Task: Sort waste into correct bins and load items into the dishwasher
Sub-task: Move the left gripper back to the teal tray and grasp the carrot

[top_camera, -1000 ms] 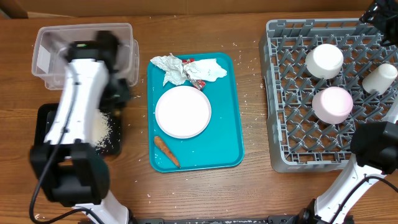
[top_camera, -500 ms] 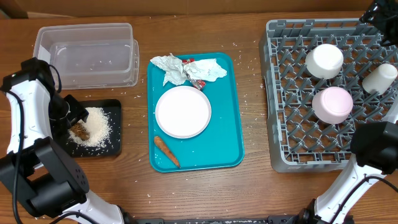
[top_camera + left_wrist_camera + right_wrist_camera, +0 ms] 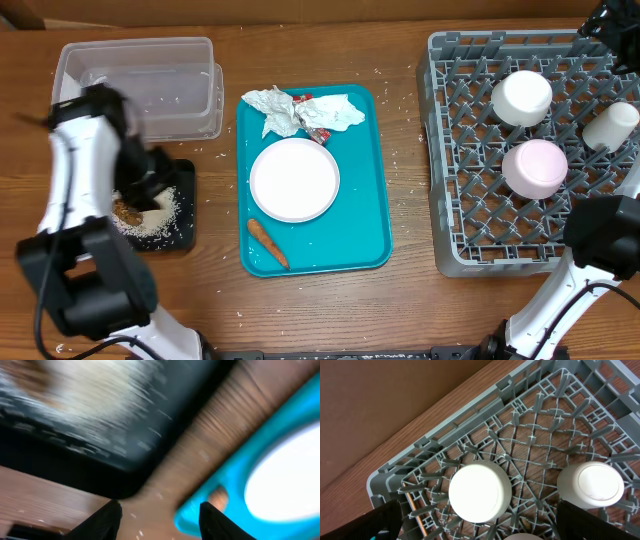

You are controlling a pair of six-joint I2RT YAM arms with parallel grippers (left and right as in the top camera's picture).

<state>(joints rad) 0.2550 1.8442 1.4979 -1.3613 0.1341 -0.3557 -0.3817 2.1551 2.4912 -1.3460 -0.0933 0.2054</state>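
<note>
My left gripper (image 3: 150, 183) hangs blurred over the black tray (image 3: 178, 238), which holds a rice pile (image 3: 160, 212) and a brown lump (image 3: 125, 211). In the left wrist view the gripper (image 3: 160, 521) is open and empty above bare wood, between the black tray (image 3: 75, 467) and the teal tray (image 3: 235, 480). The plate (image 3: 294, 179), the carrot (image 3: 268, 243), napkins (image 3: 285, 110) and a red wrapper (image 3: 318, 131) lie on the teal tray (image 3: 365, 190). The clear tub (image 3: 140, 85) stands behind. My right gripper (image 3: 480, 522) is open above the grey rack (image 3: 445, 440), over a bowl (image 3: 480, 491).
The rack (image 3: 460, 200) at the right holds two upturned bowls (image 3: 521, 97) (image 3: 535, 167) and a cup (image 3: 611, 125). Rice grains are scattered over the wood. The right arm's base (image 3: 600, 240) stands in front of the rack.
The left arm swung out to the far left, then back over the black tray. Its jaws opened. The brown lump now shows on the rice.
</note>
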